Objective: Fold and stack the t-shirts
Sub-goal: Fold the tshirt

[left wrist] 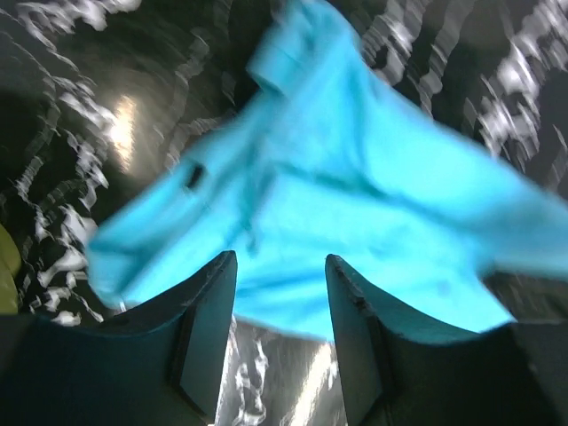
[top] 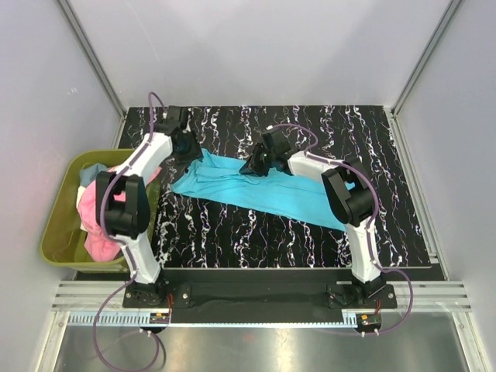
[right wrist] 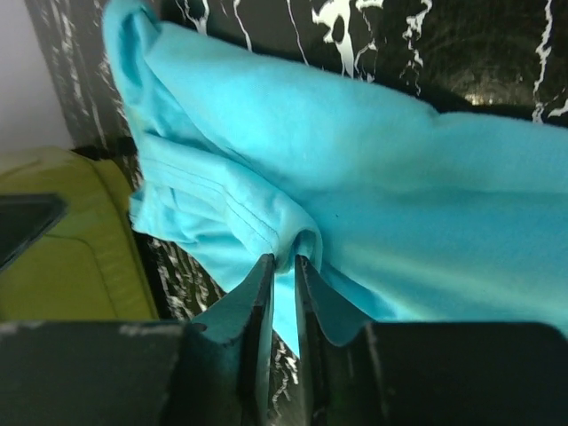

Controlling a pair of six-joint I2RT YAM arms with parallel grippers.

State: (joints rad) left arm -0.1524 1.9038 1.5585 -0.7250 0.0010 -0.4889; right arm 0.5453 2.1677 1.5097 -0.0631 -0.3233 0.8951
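Observation:
A turquoise t-shirt [top: 263,190] lies spread and rumpled across the black marbled table, running from back left toward front right. My left gripper [top: 186,147] hovers over the shirt's left end. In the left wrist view it [left wrist: 280,257] stands open with nothing between its fingers, the shirt [left wrist: 355,177] lying beyond them. My right gripper [top: 256,164] is at the shirt's back edge near the middle. In the right wrist view it [right wrist: 284,259] is parted by a narrow gap, with a bunched fold of the shirt [right wrist: 399,195] resting at its tips.
An olive-green bin [top: 58,225] stands off the table's left edge, holding a pink t-shirt [top: 97,232] and a light blue one [top: 93,172]. The bin [right wrist: 71,257] also shows at the left of the right wrist view. White walls close in the back and sides.

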